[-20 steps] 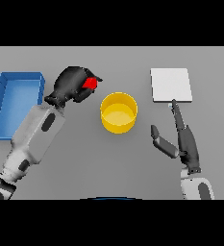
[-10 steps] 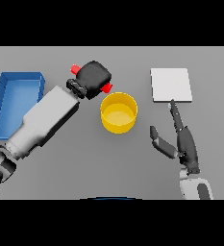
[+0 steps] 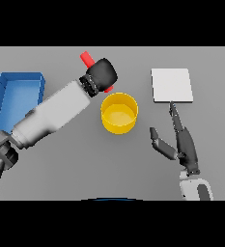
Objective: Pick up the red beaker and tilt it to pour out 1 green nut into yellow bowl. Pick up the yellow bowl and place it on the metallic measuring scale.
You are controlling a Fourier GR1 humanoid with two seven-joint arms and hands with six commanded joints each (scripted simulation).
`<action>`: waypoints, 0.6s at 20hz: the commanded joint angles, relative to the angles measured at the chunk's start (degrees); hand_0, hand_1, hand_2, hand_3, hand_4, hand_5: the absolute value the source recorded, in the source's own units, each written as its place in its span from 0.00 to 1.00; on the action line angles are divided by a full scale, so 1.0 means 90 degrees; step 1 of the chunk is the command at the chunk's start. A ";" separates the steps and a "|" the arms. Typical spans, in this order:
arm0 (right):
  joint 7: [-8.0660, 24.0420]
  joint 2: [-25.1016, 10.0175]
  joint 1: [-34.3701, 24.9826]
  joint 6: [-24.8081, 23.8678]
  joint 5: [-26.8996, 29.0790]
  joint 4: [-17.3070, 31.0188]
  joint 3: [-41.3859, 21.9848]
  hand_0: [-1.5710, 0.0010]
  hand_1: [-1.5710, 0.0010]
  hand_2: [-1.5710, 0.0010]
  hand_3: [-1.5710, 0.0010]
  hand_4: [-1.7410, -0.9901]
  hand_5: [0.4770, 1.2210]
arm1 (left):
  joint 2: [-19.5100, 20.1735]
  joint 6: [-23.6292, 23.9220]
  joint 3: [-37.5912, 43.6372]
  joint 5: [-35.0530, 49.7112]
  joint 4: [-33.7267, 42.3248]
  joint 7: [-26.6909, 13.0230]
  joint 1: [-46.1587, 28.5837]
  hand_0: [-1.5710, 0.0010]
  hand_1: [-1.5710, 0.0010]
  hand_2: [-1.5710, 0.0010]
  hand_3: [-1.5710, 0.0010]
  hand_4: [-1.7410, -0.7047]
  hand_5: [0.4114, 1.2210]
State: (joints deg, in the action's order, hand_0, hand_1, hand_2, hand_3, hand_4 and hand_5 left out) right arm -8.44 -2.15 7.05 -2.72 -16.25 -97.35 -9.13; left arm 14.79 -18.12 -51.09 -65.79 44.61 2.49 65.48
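The left hand (image 3: 102, 75), clenched around the red beaker (image 3: 87, 59), has swung in from the blue tray (image 3: 7, 91) within a second and now tips it just beside the yellow bowl (image 3: 119, 113). Pouring looks imminent. The right hand (image 3: 179, 142) waits, fingers straight, near the scale (image 3: 171, 85).

The red beaker (image 3: 88, 60) is tipped above the round yellow bowl (image 3: 119, 113), and the flat grey scale (image 3: 171, 85) lies nearby.
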 commanded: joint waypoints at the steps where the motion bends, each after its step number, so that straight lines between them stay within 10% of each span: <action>1: 0.0083 -0.0004 -0.0005 -0.0002 -0.0013 -0.0019 -0.0001 1.00 1.00 1.00 1.00 0.91 0.29 | -0.0003 0.0076 -0.0089 -0.0053 -0.0034 -0.0010 -0.0003 0.00 0.00 0.00 0.00 0.01 1.00; 12: -0.0012 0.0086 -0.0046 -0.0180 -0.0163 0.0025 -0.0028 1.00 1.00 1.00 1.00 0.88 0.27 | -0.0268 0.0191 -0.1374 -0.0748 -0.0175 -0.0025 0.0513 0.00 0.00 0.00 0.00 0.01 1.00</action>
State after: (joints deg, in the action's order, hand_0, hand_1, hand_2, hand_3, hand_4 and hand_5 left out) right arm -8.50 -1.39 6.63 -4.34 -17.71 -97.13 -9.37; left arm 12.36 -16.43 -63.46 -72.41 43.07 2.26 70.12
